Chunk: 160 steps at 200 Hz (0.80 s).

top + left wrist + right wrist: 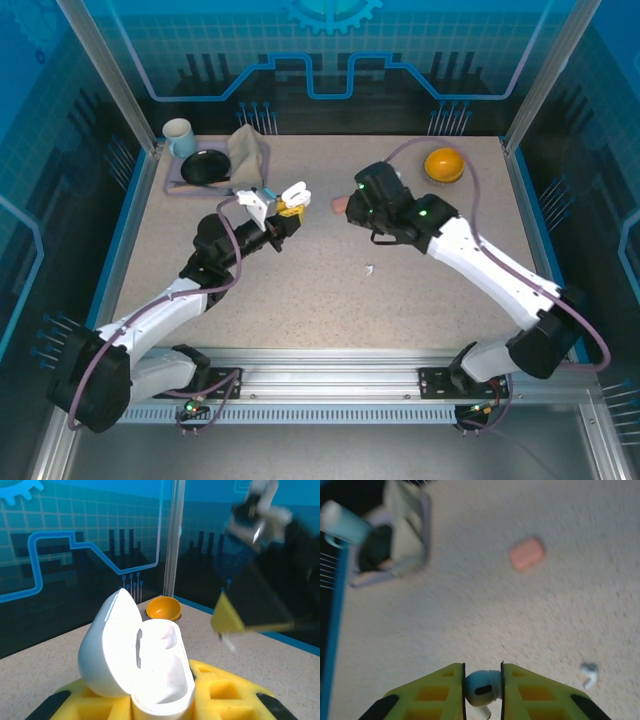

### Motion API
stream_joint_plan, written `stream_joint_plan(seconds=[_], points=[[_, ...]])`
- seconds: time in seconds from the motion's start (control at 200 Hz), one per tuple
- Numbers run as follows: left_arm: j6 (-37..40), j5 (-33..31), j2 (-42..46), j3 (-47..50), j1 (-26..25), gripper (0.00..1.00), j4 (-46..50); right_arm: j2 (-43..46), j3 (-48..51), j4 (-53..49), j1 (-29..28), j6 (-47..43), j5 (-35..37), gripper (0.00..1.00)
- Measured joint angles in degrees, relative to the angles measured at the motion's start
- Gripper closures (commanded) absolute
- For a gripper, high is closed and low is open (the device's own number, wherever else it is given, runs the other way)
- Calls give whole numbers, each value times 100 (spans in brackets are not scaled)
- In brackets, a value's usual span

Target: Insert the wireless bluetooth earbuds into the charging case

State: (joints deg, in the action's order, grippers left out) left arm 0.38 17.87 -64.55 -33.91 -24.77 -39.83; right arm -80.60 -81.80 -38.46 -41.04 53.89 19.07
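- Nearest in, on the desk, a loose earbud lies on its own. It is white, nearer than the white case and off to its right, touching nothing.
- The left end effector is clenched on the white case, gripping the lower shell between its yellow fingers.
- The case is held up off the desk with its lid swung open and tipped back to the left, the moulded hollows facing out.
- To the right of the white case is the right end effector, grasping a second white earbud. The rounded head is pinched between the two yellow pads and the stem pokes out below.
- From the left wrist, that end effector looks blurred. It sits up and to the right of the white case, close but apart from it.
- A pink case lies flat on the desk just right of the white case, lid down.
- Farther back and well to the right of the white case is an orange bowl.
- Farther back and to the left of the white case is a tray, carrying a black dish and a folded cloth.
- A pale mug stands at the tray's far corner.
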Motion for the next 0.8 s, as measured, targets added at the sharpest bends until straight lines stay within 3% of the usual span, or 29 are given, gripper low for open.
stream_joint_plan(seconds=[0.41,0.8], points=[[1163,-459,-597,-953,-723,100,533,599,-426,1499,-96,-1097,-63,80],[1325,-656,-848,-1473,-745,100,835,798,566,2999,-481,-1646,-476,81]])
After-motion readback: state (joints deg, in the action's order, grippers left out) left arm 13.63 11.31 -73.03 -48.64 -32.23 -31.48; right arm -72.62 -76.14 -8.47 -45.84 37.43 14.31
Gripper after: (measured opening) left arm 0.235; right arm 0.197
